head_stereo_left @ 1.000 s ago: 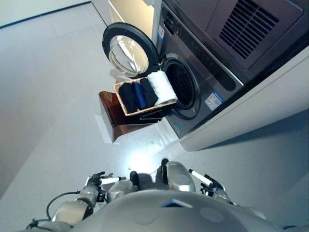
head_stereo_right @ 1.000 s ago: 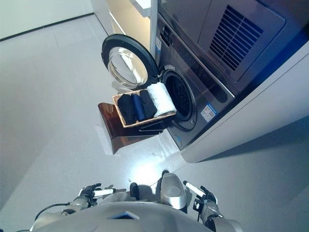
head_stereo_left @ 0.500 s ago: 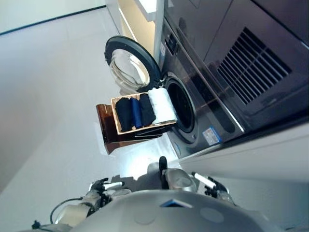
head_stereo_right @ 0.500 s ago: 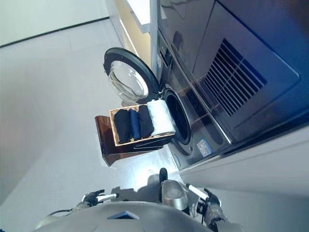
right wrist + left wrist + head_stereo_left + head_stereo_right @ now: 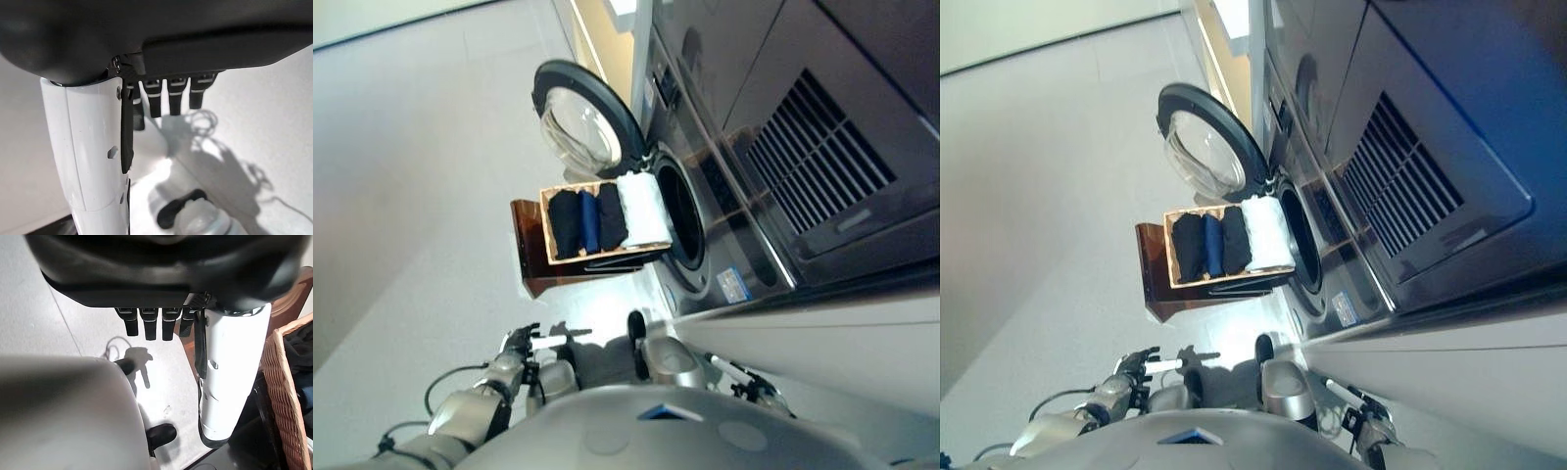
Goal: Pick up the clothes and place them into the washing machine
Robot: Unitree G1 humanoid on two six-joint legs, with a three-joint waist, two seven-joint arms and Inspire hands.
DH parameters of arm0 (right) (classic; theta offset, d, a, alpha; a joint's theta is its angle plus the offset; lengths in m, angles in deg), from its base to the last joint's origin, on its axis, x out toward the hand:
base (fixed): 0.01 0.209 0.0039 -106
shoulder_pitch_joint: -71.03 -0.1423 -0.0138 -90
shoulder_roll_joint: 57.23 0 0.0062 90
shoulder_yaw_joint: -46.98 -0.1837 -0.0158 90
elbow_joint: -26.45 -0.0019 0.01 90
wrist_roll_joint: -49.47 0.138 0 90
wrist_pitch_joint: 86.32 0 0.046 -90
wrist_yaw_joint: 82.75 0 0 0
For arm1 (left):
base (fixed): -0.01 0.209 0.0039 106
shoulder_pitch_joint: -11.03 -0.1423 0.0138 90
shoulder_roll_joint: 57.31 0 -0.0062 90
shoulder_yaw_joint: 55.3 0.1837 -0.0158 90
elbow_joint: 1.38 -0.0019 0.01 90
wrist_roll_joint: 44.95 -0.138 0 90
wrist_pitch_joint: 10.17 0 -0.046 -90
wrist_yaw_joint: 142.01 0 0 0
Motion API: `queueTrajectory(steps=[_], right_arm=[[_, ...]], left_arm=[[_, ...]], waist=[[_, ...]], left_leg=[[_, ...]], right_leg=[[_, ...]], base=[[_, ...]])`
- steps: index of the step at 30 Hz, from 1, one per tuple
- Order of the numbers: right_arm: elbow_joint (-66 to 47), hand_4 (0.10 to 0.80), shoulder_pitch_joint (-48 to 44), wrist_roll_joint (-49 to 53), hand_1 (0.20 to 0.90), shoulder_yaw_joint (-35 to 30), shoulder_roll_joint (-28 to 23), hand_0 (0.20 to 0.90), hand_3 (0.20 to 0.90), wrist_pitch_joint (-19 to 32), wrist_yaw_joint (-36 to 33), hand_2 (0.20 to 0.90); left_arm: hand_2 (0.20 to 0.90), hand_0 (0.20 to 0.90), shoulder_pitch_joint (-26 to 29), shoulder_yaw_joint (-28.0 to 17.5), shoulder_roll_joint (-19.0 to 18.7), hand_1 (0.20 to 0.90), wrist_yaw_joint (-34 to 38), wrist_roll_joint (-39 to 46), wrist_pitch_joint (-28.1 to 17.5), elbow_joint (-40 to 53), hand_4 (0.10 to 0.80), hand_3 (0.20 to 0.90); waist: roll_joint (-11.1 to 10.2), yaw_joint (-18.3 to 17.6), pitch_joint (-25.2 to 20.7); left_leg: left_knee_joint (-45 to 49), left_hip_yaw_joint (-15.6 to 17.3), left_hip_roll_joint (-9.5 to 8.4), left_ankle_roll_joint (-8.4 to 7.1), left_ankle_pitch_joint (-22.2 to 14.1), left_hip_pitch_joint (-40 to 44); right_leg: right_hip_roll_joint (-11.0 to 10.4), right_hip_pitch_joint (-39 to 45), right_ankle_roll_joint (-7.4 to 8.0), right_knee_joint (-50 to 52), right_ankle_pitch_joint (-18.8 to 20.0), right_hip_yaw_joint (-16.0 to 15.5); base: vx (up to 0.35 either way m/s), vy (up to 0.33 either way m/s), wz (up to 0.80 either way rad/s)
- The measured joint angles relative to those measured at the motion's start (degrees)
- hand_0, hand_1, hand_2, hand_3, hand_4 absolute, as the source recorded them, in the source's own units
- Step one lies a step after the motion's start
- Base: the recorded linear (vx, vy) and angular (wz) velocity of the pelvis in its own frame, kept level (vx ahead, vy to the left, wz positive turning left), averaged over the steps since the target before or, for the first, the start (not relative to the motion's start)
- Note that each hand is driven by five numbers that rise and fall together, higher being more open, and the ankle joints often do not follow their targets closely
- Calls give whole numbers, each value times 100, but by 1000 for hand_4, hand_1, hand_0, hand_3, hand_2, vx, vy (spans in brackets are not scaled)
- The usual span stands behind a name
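Clothes folded in a basket by the open washing machine.
Both hands, left hand at 7 o'clock and right hand at 5 o'clock, are held relaxed and empty.

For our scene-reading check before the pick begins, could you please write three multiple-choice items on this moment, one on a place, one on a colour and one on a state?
1. Where is the wicker basket?
A. On a brown stand in front of the washing machine's opening
B. Inside the drum
C. In the left hand

2. What colour is the rolled item in the basket nearest the drum opening?
A. Red
B. White
C. Green

3. How is the washing machine door?
A. Shut
C. Taken off and lying on the floor
B. Swung open

Answers:
1 A: the basket rests on the brown stand just before the washing machine.
2 B: the white roll lies beside the dark clothes.
3 B: the round door stands away from the dark opening.

Both the left hand and the right hand hang low, fingers relaxed, holding nothing.
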Motion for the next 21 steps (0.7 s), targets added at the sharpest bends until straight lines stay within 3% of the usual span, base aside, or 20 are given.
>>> queueTrajectory(steps=[1,2,3,4,7,8,9,12,13,14,17,21], right_arm=[[8,800,-91,1,900,-36,17,900,900,16,-34,900],[22,800,-69,1,900,-48,137,900,900,-2,-74,900],[38,800,-18,1,900,-75,196,900,900,-9,-86,900],[51,800,-15,1,900,-100,173,900,900,-5,-87,900],[49,800,-19,0,900,-113,-45,900,900,0,-110,900],[15,800,-10,-12,900,-91,-108,900,900,-9,-109,900],[1,800,-52,-17,900,-56,-111,900,900,-15,-104,900],[-78,800,-77,-75,900,12,20,900,900,-17,-78,900],[-125,800,-64,-75,900,9,92,900,900,-13,-70,900],[-119,800,-64,-77,900,6,157,900,900,-14,-62,900],[-111,800,-62,-78,900,2,178,900,900,-16,-57,900],[2,800,-51,-75,900,-2,166,900,900,-16,-47,900]], left_arm=[[900,900,-19,-58,6,900,-2,65,-13,63,800,900],[900,900,-52,-62,-130,900,12,103,-21,103,800,900],[900,900,-106,-69,-241,900,44,106,-18,172,800,900],[900,900,-160,-87,-233,900,40,113,-12,169,800,900],[900,900,-191,-40,-179,900,34,112,-5,45,800,900],[900,900,-199,-38,-145,900,32,115,-3,53,800,900],[900,900,-203,-40,-147,900,35,118,-9,65,800,900],[900,900,-275,-40,-183,900,117,182,-8,62,800,900],[900,900,-293,-46,-222,900,118,213,-1,53,800,900],[900,900,-293,-51,-243,900,117,223,8,40,800,900],[900,900,-267,-59,-226,900,107,221,-18,49,800,900],[900,900,-288,-123,-225,900,90,220,-9,-2,800,900]], waist=[[130,197,84],[-43,217,96],[-178,208,74],[-141,219,71],[-50,238,6],[37,243,-54],[38,260,-102],[-12,383,-262],[-62,390,-286],[-94,372,-291],[-99,386,-339],[-179,376,-461]], left_leg=[[-67,90,171,6,568,47],[69,191,130,-18,744,118],[247,217,67,-29,743,211],[288,206,68,-30,743,220],[294,189,-12,-27,746,157],[264,274,-48,100,881,158],[205,360,-124,253,894,215],[12,895,-306,570,872,294],[-17,979,-377,624,858,339],[-20,1035,-449,668,808,426],[-67,1016,-543,736,729,555],[-137,962,-637,809,652,532]], right_leg=[[235,-189,-150,906,-204,-71],[157,-206,-141,1569,-652,-193],[156,100,-220,1265,-803,53],[177,205,-205,1133,-767,134],[15,442,-70,676,-537,389],[-62,424,65,668,-533,557],[-119,364,93,669,-534,621],[-481,337,106,485,-514,515],[-627,382,196,521,-409,451],[-723,476,483,469,-302,418],[-759,564,595,472,-247,414],[-855,581,631,488,-242,275]], base=[[311,256,-71],[307,303,-89],[270,295,-48],[262,312,-55],[190,253,-46],[146,196,-51],[149,189,-60],[171,190,-61],[165,171,-62],[151,155,-27],[131,128,-13],[109,97,4]])
